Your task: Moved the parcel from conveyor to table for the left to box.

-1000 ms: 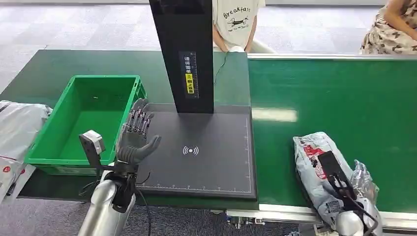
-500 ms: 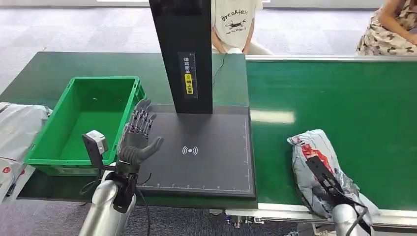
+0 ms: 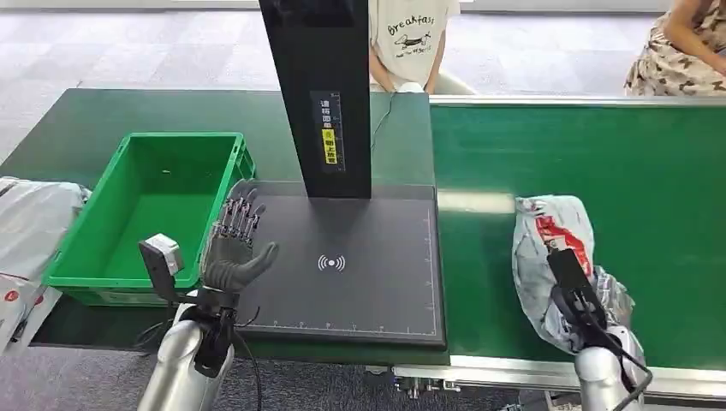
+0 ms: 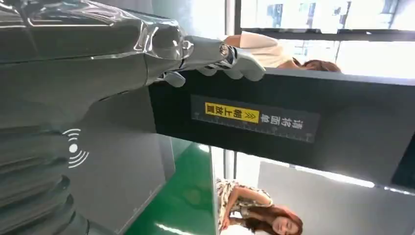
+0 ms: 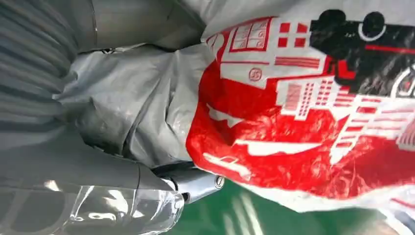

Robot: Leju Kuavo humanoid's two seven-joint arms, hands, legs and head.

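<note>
The parcel [image 3: 548,235] is a grey plastic bag with red and black print, lying on the green conveyor belt [image 3: 599,145] at the right. My right hand [image 3: 613,310] grips its near end from below and behind; in the right wrist view the bag [image 5: 293,122] is pressed into the palm and the thumb [image 5: 195,183] wraps under it. At the near left corner of the black scan pad [image 3: 368,291] my left hand [image 3: 235,247] stands upright with fingers spread and nothing in it. The green box [image 3: 184,136] sits just left of that hand.
A tall black column [image 3: 318,94] rises from the back of the pad. Grey bags [image 3: 30,218] lie left of the box. One person in a white T-shirt [image 3: 413,38] stands behind the table, and another in a patterned dress [image 3: 676,56] is at the far right.
The parcel and my right hand have shifted away from the belt's near edge, the bag's far end now farther up the belt. My left hand has sunk slightly.
</note>
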